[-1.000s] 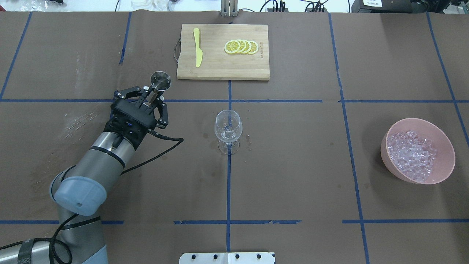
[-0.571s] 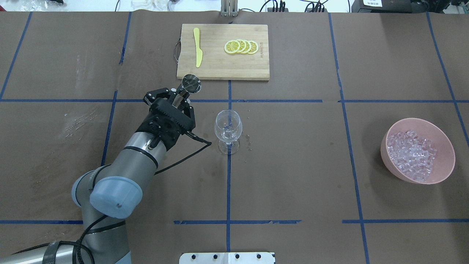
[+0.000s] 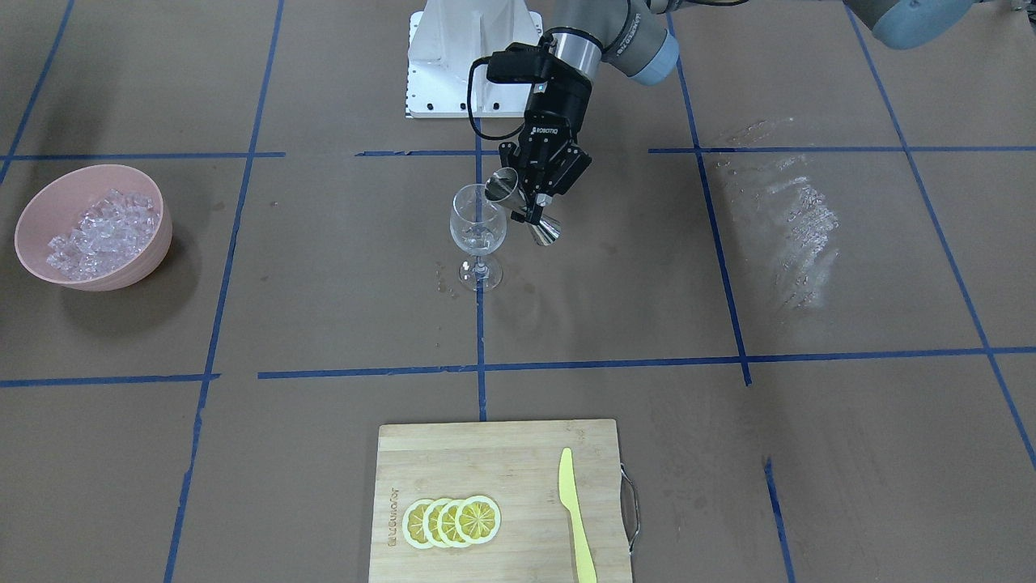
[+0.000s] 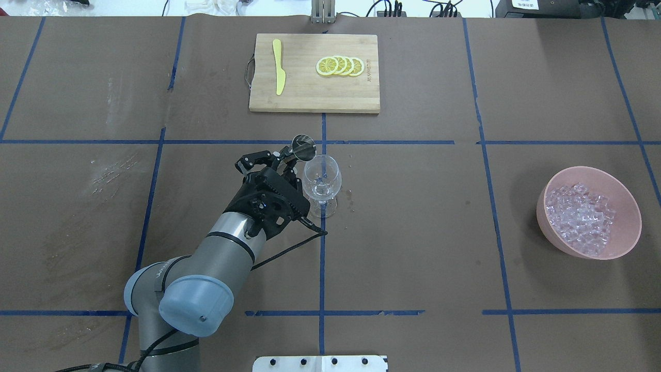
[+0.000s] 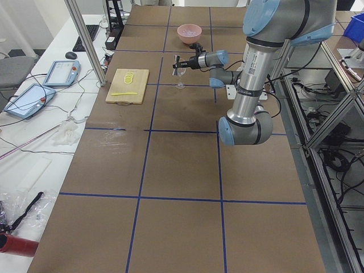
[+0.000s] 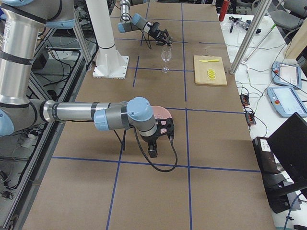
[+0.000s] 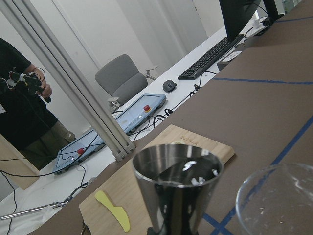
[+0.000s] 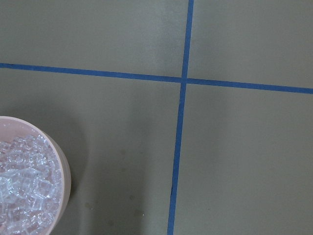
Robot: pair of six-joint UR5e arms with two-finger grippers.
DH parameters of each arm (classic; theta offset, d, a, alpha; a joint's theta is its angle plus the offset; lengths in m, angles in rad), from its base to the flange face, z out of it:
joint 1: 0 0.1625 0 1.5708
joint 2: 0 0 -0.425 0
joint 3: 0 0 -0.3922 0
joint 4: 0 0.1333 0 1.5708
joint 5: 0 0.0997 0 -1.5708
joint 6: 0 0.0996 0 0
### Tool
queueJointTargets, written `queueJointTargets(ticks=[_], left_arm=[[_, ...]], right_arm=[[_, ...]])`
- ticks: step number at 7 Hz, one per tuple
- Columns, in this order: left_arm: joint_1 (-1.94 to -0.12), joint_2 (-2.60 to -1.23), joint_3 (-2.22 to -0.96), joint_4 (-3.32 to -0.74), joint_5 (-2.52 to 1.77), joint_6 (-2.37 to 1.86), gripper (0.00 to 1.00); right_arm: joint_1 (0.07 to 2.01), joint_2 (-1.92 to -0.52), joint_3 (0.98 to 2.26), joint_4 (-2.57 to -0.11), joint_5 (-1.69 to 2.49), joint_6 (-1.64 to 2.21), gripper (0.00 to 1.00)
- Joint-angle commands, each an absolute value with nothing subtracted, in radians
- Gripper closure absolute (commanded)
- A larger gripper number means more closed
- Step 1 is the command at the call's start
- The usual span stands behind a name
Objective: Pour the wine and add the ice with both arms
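Exterior front-facing view: a shiny metal cup [image 3: 503,188], pinched at its thin middle by the left gripper [image 3: 530,209], fingers closed on it. Tipped over sideways, with one open end just beside the rim of the wine glass [image 3: 477,223]. Cannot tell if metal and glass touch. Hard to see any wine: only white glints inside the cup in the left wrist view, and a little sparkle low in the glass. Well apart from the glass on the table [image 3: 809,453], a pink bowl [image 3: 121,271] full of ice [image 3: 97,227]. Close by that bowl in the exterior right view, the right gripper [image 6: 165,128], small and dark, hiding part of the bowl. Cannot tell if open or closed. Right wrist view: just a cut-off slice of bowl and ice at the edge.
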State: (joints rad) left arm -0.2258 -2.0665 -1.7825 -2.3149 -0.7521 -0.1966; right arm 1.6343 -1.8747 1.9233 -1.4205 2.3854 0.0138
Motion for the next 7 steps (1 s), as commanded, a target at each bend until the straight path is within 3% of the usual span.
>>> queueJointTargets(ticks=[1,7], left_arm=[[-0.224,-2.072,-1.787,-2.304,-0.750,-0.080,1.00],[-0.222,-2.075,-1.792,-2.306,-0.638,0.219,1.00]], right_arm=[[1.635,-1.881,1.922,-1.420,2.384,0.014,0.00],[1.637,-1.882,1.917,-1.420,2.385,0.014,0.00]])
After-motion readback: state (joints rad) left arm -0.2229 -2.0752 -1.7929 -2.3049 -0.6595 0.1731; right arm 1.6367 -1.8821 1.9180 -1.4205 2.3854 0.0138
